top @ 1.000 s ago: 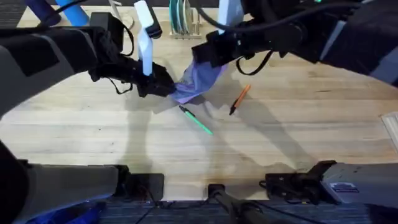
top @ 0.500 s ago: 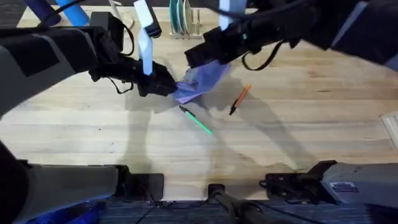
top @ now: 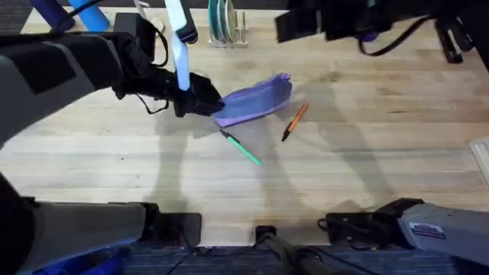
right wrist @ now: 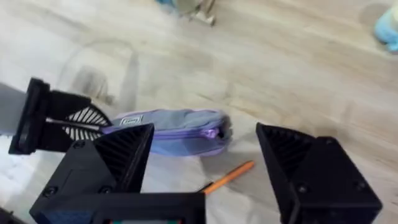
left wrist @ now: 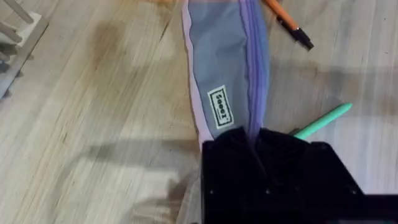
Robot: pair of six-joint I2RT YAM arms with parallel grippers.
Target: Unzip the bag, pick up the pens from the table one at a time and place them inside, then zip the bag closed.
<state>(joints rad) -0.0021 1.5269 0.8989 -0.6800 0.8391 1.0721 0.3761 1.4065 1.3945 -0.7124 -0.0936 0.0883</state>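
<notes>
The lavender fabric pouch with a grey panel (top: 256, 101) lies unzipped on the pale plank table (top: 382, 160), one end clamped in the left gripper (top: 208, 105). A green pen (top: 242, 147) and an orange pen (top: 295, 121) lie beside it. The right gripper (right wrist: 202, 158) hangs above, spread wide and empty. The left wrist view shows the pouch's small label (left wrist: 220, 107).

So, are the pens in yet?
Not yet. Only the unzipping looks done: the bag is open along its zip, and the green pen and orange pen lie on the table. In hand: the left tool grips the bag's end; the right tool hangs open. Left: both pens, zipping.
</notes>
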